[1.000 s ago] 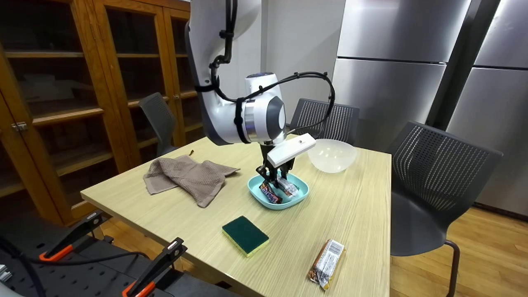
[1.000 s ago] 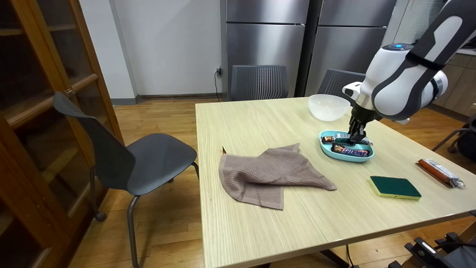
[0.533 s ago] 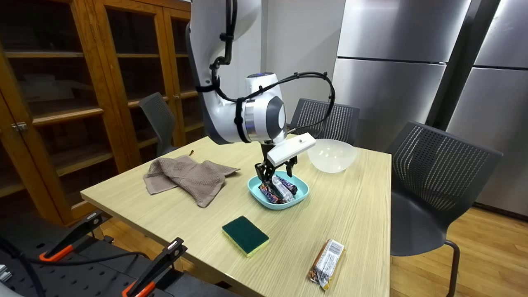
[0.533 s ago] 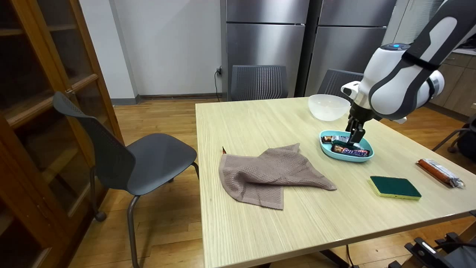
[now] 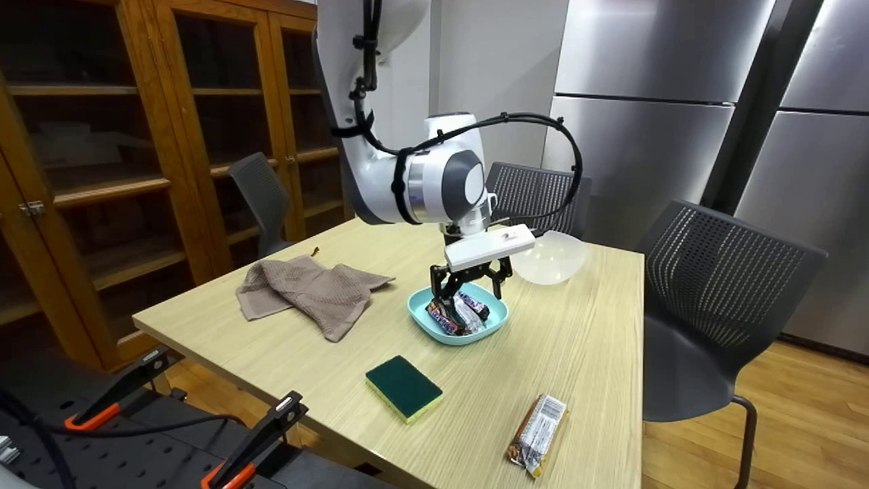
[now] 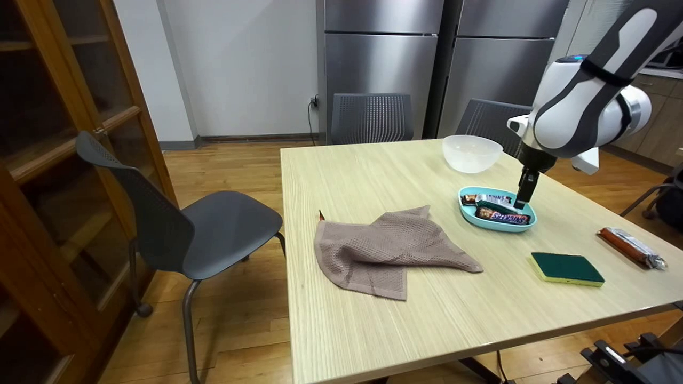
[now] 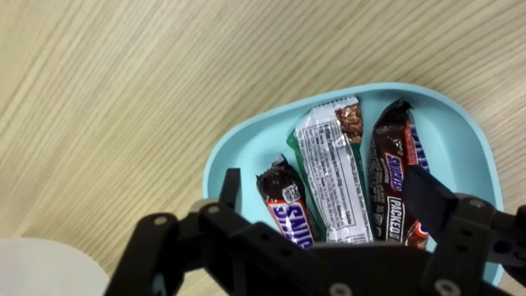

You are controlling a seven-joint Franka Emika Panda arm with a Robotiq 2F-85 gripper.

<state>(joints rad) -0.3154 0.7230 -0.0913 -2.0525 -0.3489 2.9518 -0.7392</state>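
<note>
Wrist view: claw (image 7: pixel 330 192) spread wide over three bars (image 7: pixel 335 176) in blue tray (image 7: pixel 452 139); sponge (image 6: pixel 567 268) only in both exterior views.

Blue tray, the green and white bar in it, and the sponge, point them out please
Blue tray (image 7: pixel 458 144): wrist view, on its bare inside.
Green and white bar (image 7: pixel 335 174): wrist view, on its printed label.
Sponge (image 5: pixel 404 386): in an exterior view, on its dark green top.
</note>
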